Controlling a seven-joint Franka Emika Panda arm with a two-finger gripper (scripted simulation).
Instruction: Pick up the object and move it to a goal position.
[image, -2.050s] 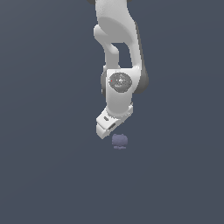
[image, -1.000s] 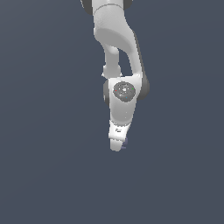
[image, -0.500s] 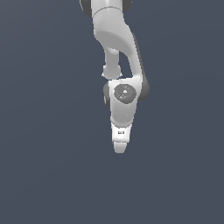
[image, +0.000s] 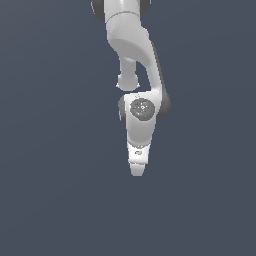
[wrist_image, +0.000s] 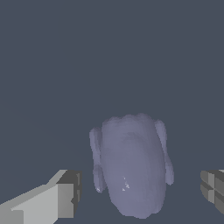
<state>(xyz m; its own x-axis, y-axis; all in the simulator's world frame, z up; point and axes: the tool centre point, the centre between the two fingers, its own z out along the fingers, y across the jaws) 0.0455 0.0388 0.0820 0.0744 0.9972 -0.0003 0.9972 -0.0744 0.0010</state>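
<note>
In the wrist view the object (wrist_image: 130, 164), a dull purple-blue lumpy blob, lies between my two fingers, with a gap on each side. One finger (wrist_image: 61, 199) and the other finger (wrist_image: 213, 186) stand wide apart, touching nothing. My gripper (wrist_image: 140, 194) is open around the object. In the exterior view the white arm hangs down and its gripper (image: 136, 170) points at the floor; the object is hidden behind it there.
The floor (image: 50, 190) is a plain dark grey-blue surface all round the arm. No other objects show in either view.
The arm has swung toward the exterior view's right and come down over the object, which showed below the gripper 2 s ago and is now hidden behind it.
</note>
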